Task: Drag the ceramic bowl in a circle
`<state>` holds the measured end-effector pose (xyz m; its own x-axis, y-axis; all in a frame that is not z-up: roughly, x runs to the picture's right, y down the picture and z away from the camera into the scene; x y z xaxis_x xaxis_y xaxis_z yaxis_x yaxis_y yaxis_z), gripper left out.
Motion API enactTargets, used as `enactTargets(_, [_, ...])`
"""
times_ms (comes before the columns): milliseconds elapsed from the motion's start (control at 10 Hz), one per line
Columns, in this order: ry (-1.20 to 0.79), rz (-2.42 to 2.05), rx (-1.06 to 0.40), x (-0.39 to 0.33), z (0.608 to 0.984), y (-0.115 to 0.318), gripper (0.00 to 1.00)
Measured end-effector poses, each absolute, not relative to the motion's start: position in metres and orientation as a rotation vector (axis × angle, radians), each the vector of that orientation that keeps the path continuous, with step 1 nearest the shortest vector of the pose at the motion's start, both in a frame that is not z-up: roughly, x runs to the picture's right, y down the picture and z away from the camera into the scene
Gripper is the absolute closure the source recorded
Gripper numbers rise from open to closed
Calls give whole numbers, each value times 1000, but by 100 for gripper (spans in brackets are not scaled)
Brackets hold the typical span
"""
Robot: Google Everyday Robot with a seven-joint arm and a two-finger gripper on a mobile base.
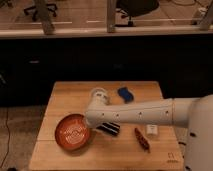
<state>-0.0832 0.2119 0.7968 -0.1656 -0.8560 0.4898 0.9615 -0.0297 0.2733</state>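
The ceramic bowl (73,132), wide, shallow and reddish-orange with pale rings inside, sits on the front left of the wooden table (65,95). My gripper (90,127) is at the bowl's right rim, at the end of the white arm that reaches in from the right. The wrist covers the gripper's tip and the rim where they meet.
A blue object (125,94) lies at the back right. A dark packet (109,128), a red-brown snack stick (142,139) and a small white item (151,130) lie right of the bowl. Dark cabinets stand behind the table.
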Motion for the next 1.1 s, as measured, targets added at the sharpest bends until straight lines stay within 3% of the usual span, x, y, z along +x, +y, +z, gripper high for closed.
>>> enactTargets(1100, [-637, -1644, -216, -90, 798, 214, 100])
